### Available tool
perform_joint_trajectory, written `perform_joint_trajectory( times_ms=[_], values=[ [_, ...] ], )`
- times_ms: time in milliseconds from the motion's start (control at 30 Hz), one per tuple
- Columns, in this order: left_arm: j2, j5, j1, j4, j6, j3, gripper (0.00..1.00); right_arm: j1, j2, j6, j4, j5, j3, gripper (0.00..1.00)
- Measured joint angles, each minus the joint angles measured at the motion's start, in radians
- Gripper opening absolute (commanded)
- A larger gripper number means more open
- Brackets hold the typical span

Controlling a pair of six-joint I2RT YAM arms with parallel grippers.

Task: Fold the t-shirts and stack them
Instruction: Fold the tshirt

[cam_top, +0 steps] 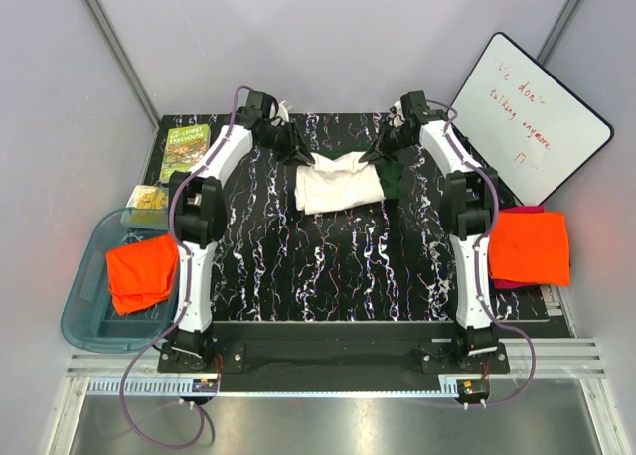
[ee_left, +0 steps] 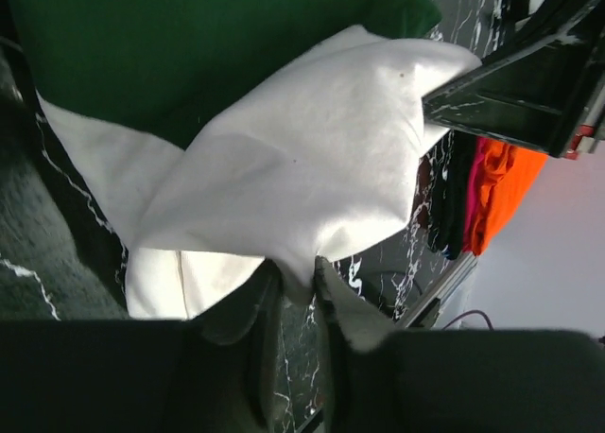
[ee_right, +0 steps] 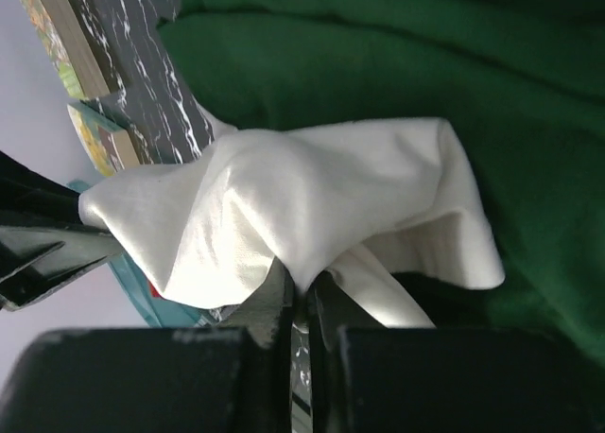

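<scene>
Held up cream t-shirt (cam_top: 338, 185) by two corners.
Clamped tight with right gripper (ee_right: 298, 291); with left gripper (ee_left: 299, 286), narrowly parted around cloth, grip unclear.

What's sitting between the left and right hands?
The cream t-shirt, bunched up, spans the stretch from the left hand to the right hand. The top view shows it best; both wrist views confirm it.
</scene>
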Motion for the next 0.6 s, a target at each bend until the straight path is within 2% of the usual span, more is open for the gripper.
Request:
perform_joint_trajectory(
  times_ms=[33, 67, 267, 333, 400, 467, 500, 600],
  values=[
    [0.011, 0.008, 0.005, 0.014, -0.009, 0.01, 0.87, -0.002, 0.016, 0.003, -0.002, 0.003, 0.024, 0.06],
    [0.021, 0.015, 0.009, 0.033, -0.016, 0.02, 0.99, -0.003, 0.031, 0.006, -0.003, 0.006, 0.045, 0.06],
    [0.038, 0.05, 0.025, 0.094, -0.051, 0.021, 0.99, -0.016, 0.134, 0.051, -0.008, 0.026, 0.218, 0.11],
    [0.014, 0.055, 0.029, 0.117, -0.043, -0.036, 0.99, -0.021, 0.177, 0.079, -0.003, 0.035, 0.28, 0.22],
    [-0.029, 0.058, 0.032, 0.122, -0.033, -0.121, 0.99, -0.027, 0.222, 0.121, 0.013, 0.052, 0.333, 0.4],
    [-0.075, 0.061, 0.034, 0.129, -0.023, -0.209, 0.99, -0.033, 0.248, 0.161, 0.031, 0.069, 0.35, 0.48],
    [-0.101, 0.061, 0.035, 0.13, -0.017, -0.258, 0.99, -0.037, 0.259, 0.179, 0.043, 0.077, 0.352, 0.55],
    [-0.159, 0.06, 0.036, 0.127, 0.002, -0.369, 0.99, -0.05, 0.277, 0.212, 0.068, 0.097, 0.352, 0.62]
  ],
)
